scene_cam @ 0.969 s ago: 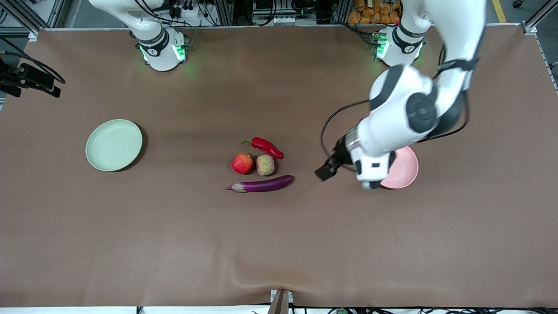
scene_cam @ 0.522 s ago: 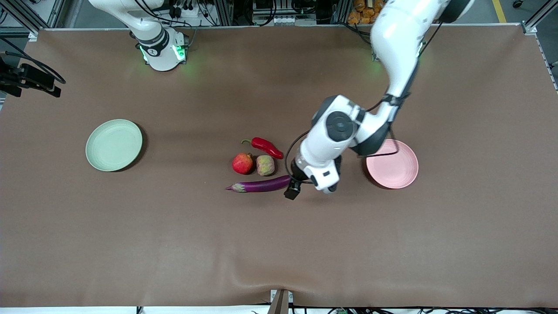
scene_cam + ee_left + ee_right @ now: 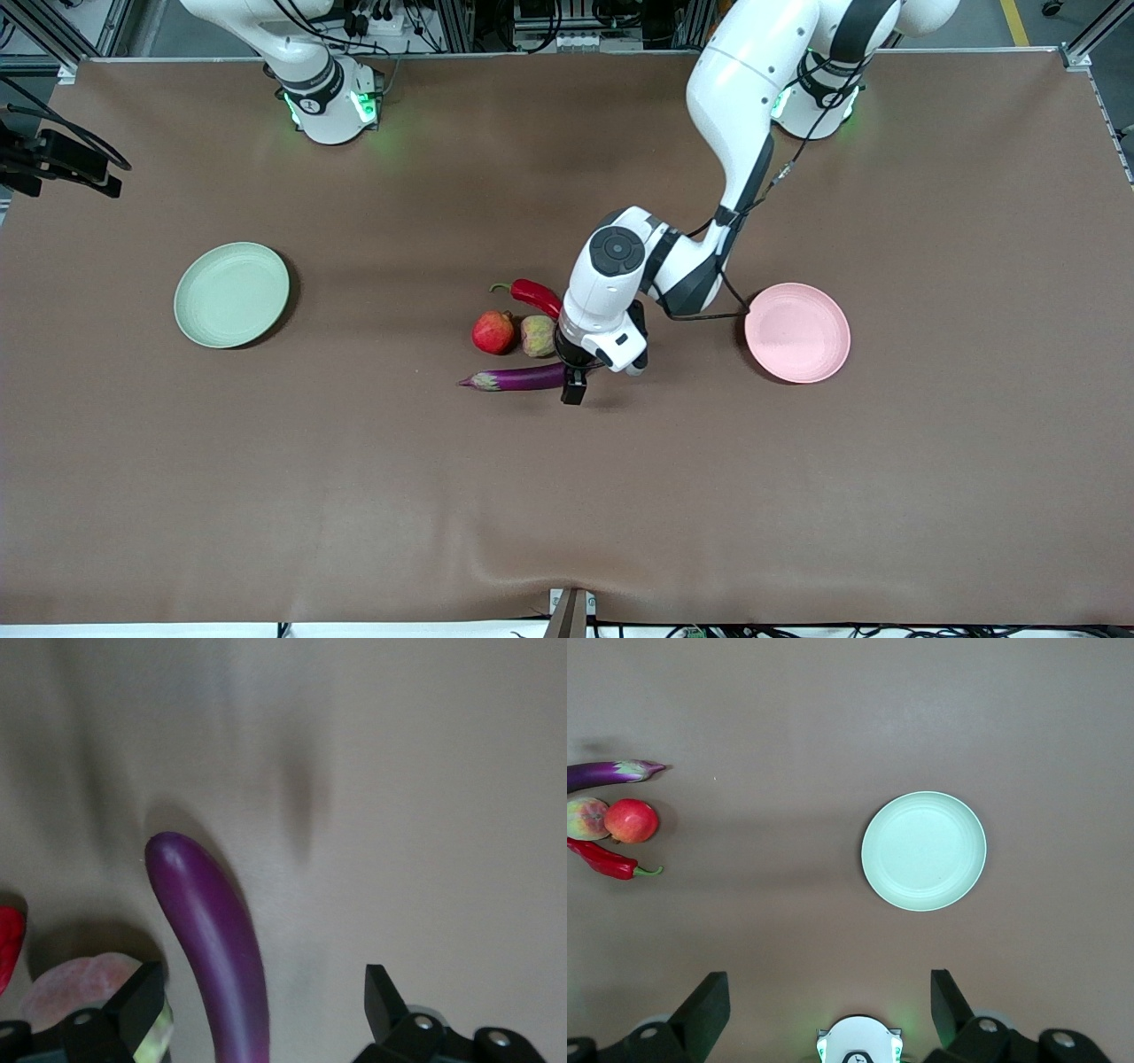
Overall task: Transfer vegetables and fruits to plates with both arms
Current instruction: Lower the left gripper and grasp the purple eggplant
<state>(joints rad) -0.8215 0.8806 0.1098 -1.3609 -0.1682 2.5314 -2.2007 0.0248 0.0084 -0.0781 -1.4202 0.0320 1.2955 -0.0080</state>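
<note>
- The left gripper (image 3: 257, 1010) has its jaws spread wide and holds nothing; it is low over the rounded end of the eggplant (image 3: 213, 939), which runs up between the two fingers (image 3: 133, 1005)
- The eggplant's long axis lies along the table, pale stem end toward the right arm's end, so the jaws straddle it across its width; closing should pinch the slim body, I judge
- Just beside it, farther from the front camera, sit the yellowish-pink fruit (image 3: 537, 336), the pomegranate (image 3: 493, 332) and the chili pepper (image 3: 537, 296)
- The pink plate (image 3: 797, 333) lies toward the left arm's end, empty
- The right gripper (image 3: 824, 1010) waits up high with fingers apart, over the table near its own base; the green plate (image 3: 923, 850) below it is also empty
</note>
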